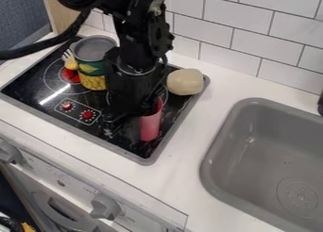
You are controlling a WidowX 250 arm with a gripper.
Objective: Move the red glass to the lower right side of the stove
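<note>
The black gripper [131,113] hangs low over the right half of the black stove [126,145]. Just right of it, at the stove's lower right, is the red glass [150,126], its lower part in plain sight. The gripper overlaps the glass's upper left part from this angle, and whether the two touch is unclear.
A green and yellow can [93,75] is at the stove's left, beside a yellow-handled fork [70,61]. At the back right corner lies a cream-coloured rounded object [185,82]. The grey sink [217,146] is to the right; a tiled wall rises behind.
</note>
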